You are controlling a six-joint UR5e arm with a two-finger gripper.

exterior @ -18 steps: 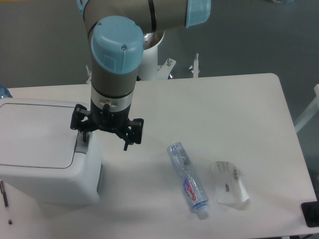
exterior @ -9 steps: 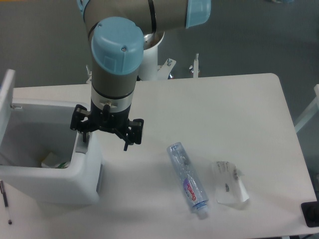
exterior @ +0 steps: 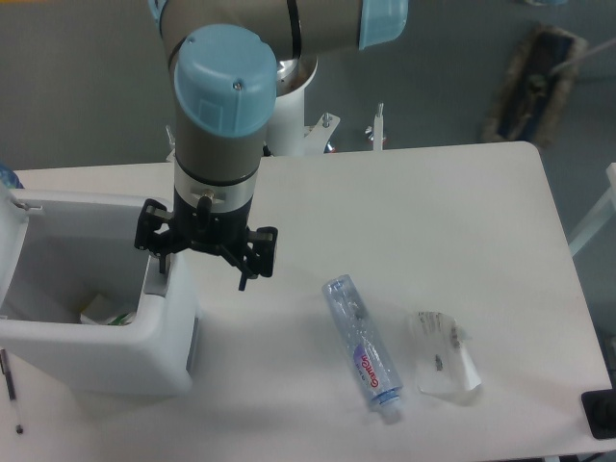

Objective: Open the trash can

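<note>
Trash can (exterior: 144, 356) sits on the desk (exterior: 433, 221) directly under and to the image-left of the pincer (exterior: 204, 258), a boxy white bin with rounded corners. Its lid (exterior: 12, 252) is swung up at the far left edge of the view, away from the pincer, so the inside of the bin lies open to the camera. Some scraps (exterior: 101, 310) rest on the bottom of the bin, below and left of the pincer; what they are is too small to tell. A grey strip (exterior: 159, 279) on the bin's top rim lies right beneath the pincer's left-hand finger as seen here.

The pincer hangs from the arm's blue-capped wrist (exterior: 224, 82), pointing down over the right rim of the bin. Its black fingers (exterior: 258, 252) stand spread apart, one over the grey strip, the other out past the bin wall above the bare desk. Nothing is held between them. Whether the finger over the strip touches it cannot be told from this angle.

To the image-right of the pincer, and lower in the frame, a clear plastic bottle (exterior: 364, 348) lies on its side on the desk, cap end toward the near edge. Just beyond the bottle, farther right of the pincer, lies a small crumpled clear wrapper (exterior: 445, 358), apart from the bottle.
</note>
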